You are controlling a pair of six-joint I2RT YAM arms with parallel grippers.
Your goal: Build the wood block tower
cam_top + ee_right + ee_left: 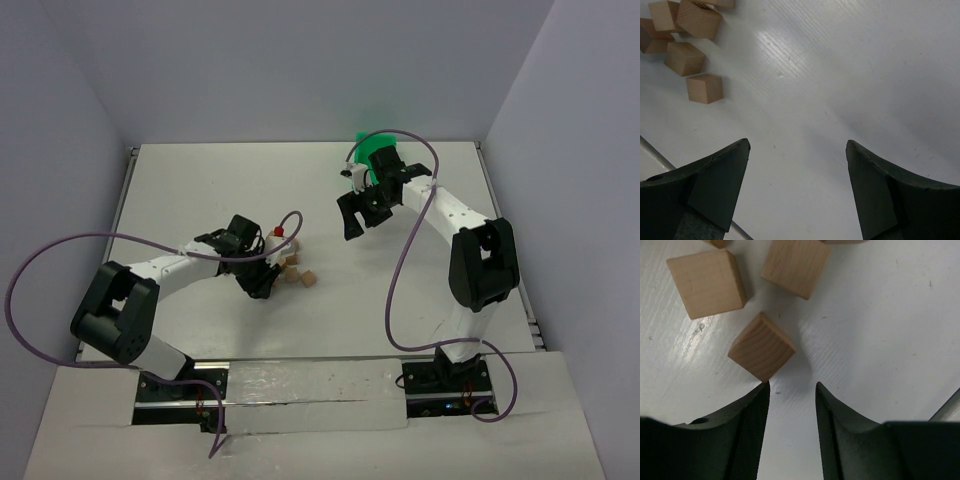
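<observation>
Several loose wood blocks [291, 266] lie scattered on the white table, none stacked; no tower is in view. My left gripper [262, 282] is down at the table just left of them. In the left wrist view its jaws [791, 385] stand a narrow gap apart over bare table, nothing between them. One tilted block [761, 346] sits just beyond, its corner at the left fingertip [763, 387]. Two more blocks [706, 282] [795, 265] lie further off. My right gripper [350, 215] [797, 145] hangs wide open and empty, with the block cluster [685, 58] at its upper left.
A green bin [378, 153] stands at the back behind the right wrist. Purple cables loop from both arms. White walls close in the table on the left, back and right.
</observation>
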